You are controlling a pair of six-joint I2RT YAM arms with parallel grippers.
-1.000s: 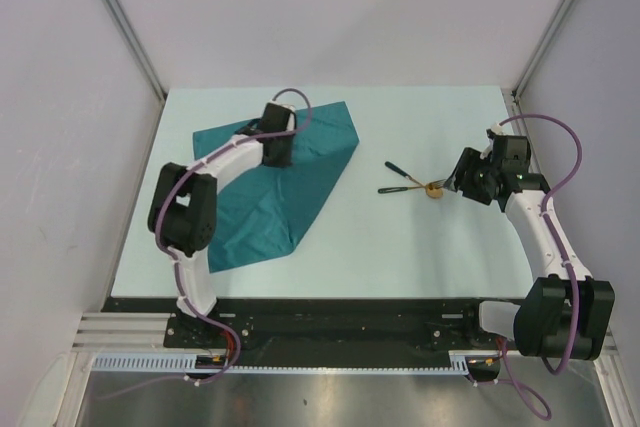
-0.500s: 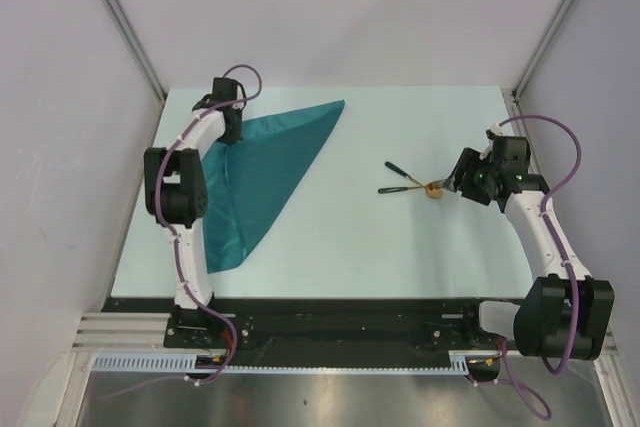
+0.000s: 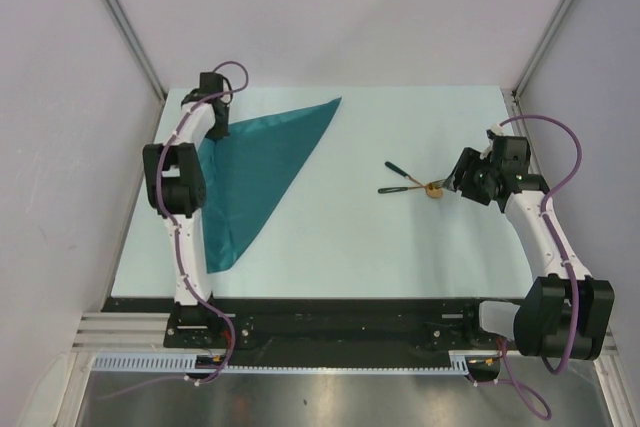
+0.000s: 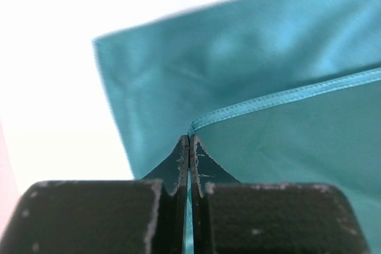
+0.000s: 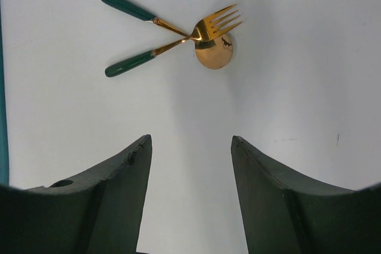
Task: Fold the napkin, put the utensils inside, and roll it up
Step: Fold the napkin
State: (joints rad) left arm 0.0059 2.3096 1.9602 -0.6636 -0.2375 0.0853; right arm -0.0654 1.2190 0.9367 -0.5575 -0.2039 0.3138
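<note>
Left gripper (image 4: 189, 147) pinched tight on the napkin (image 4: 256, 69), its hemmed edge caught between the tips. The teal cloth, slightly sheeny, spreads ahead and to the gripper's right as a smooth two-layer triangle. Right gripper (image 5: 190, 147) agape, holding nothing. Utensils (image 5: 208, 30) lie just ahead, gold heads overlapping, dark green handles splayed leftward.

The napkin (image 3: 255, 162) is a teal cloth with a slight sheen, folded into a two-layer triangle and spread on the table (image 3: 400, 247). One corner is pinched between the closed left jaws. The stitched hem of the upper layer runs out from the jaw tips, and the cloth spreads away beyond them.

The utensils (image 3: 408, 184) are a fork (image 5: 209, 28) and a spoon (image 5: 214, 55) with dark green handles and gold heads. They lie crossed, the fork head over the rim of the spoon bowl, ahead of the parted right jaws and apart from them.
</note>
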